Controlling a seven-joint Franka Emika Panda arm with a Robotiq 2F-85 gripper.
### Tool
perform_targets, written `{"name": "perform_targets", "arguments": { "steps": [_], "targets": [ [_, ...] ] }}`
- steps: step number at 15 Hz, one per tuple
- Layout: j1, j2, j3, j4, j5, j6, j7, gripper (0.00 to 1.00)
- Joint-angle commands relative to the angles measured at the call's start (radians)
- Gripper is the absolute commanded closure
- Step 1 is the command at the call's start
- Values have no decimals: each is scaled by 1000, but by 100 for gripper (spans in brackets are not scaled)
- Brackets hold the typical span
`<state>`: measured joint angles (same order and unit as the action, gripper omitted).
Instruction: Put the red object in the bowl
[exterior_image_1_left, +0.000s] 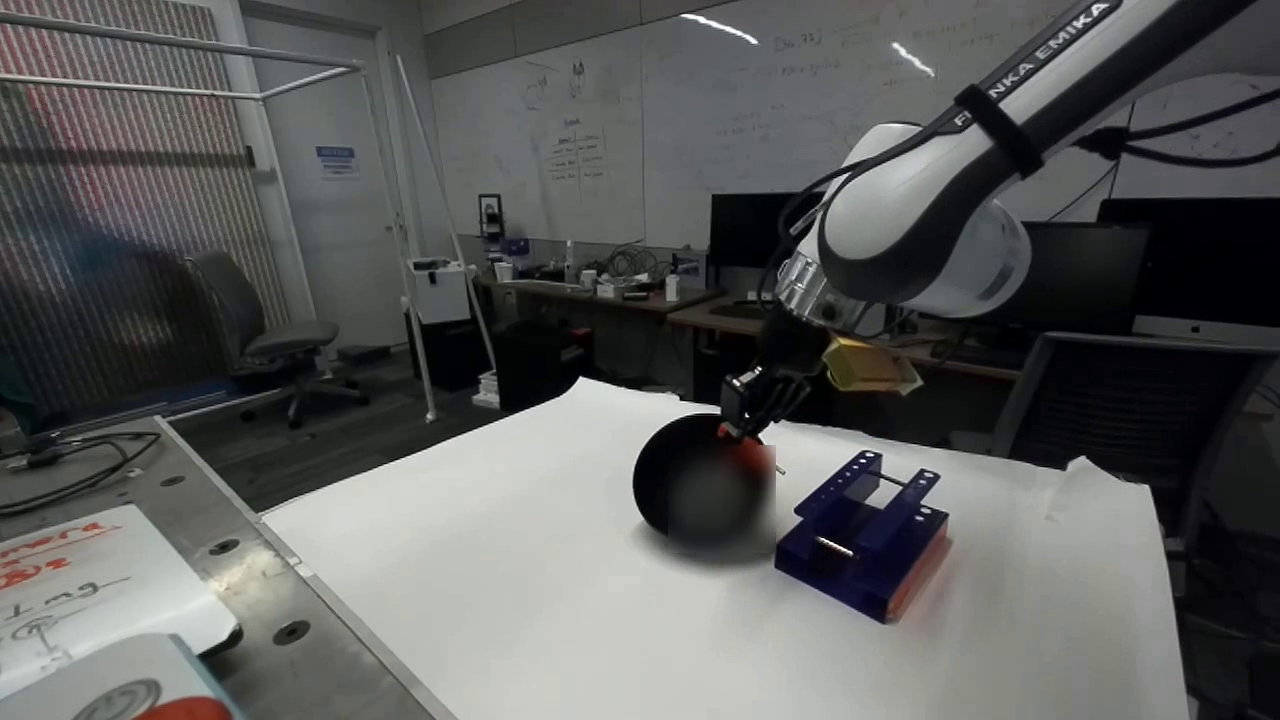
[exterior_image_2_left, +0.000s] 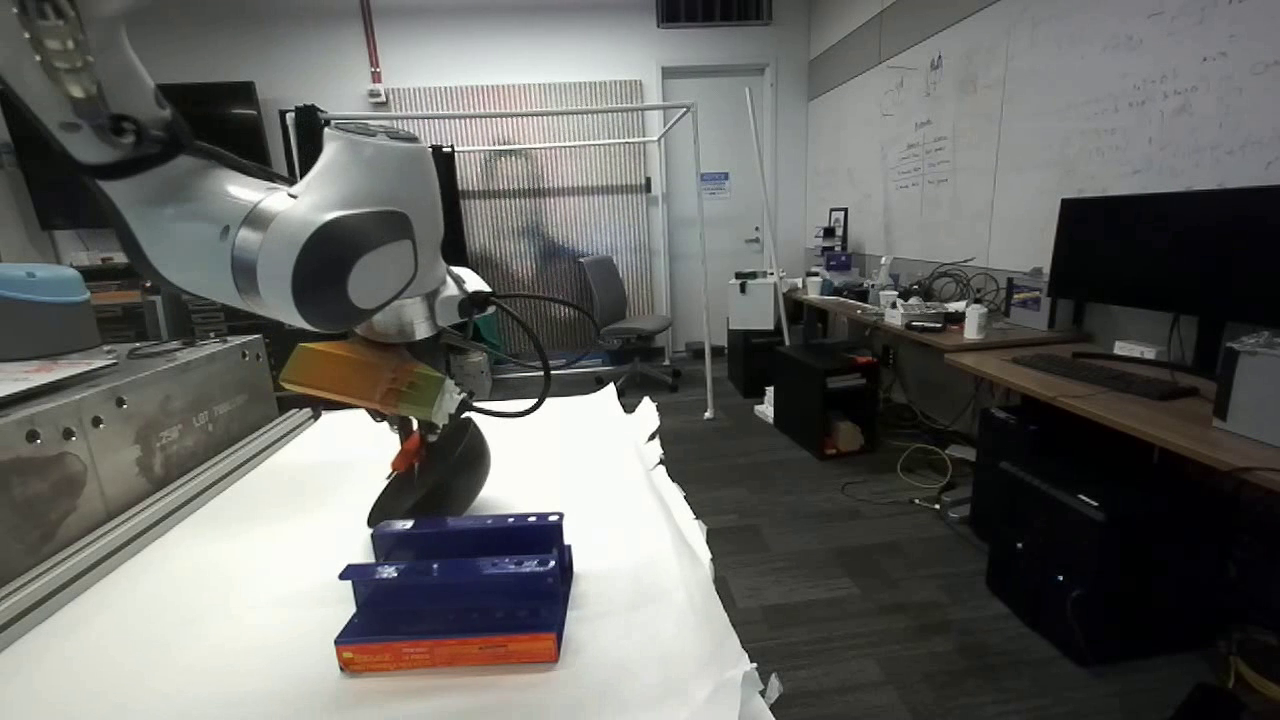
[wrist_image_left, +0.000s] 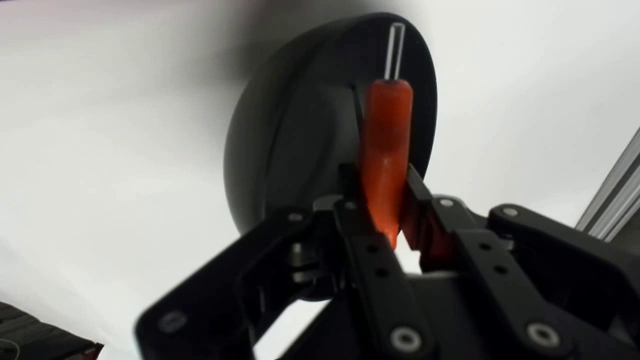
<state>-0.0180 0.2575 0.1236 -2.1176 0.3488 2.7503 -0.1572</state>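
Note:
The red object is a slim red-orange handle with a thin metal shaft. In the wrist view the red object (wrist_image_left: 387, 135) sits between the fingers of my gripper (wrist_image_left: 384, 181), which is shut on it. The black bowl (wrist_image_left: 305, 150) lies behind it, tipped steeply onto its side. In an exterior view the bowl (exterior_image_1_left: 660, 480) stands tilted on the table, partly blurred, with my gripper (exterior_image_1_left: 740, 425) at its upper rim. In an exterior view the red object (exterior_image_2_left: 407, 453) hangs below my gripper (exterior_image_2_left: 418, 432) in front of the bowl's (exterior_image_2_left: 462, 470) open side. I cannot tell whether it touches the bowl.
A dark blue rack (exterior_image_1_left: 850, 540) with an orange side stands close beside the bowl, also in an exterior view (exterior_image_2_left: 460, 600). White paper (exterior_image_1_left: 520, 600) covers the table. A metal block (exterior_image_1_left: 300, 640) runs along one table edge. A chair (exterior_image_1_left: 1130, 410) stands behind the table.

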Motion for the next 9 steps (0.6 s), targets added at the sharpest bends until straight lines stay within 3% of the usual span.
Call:
{"name": "perform_targets", "arguments": {
  "steps": [1,3,4,9],
  "targets": [
    [-57,69,34,76,68,-26,-86,95],
    [-72,79,30,97,64,-43,-99,91],
    [-82,88,28,111,62,-54,-104,66],
    [-132,138,18,158,55,-135,-125,23]
  ]
}}
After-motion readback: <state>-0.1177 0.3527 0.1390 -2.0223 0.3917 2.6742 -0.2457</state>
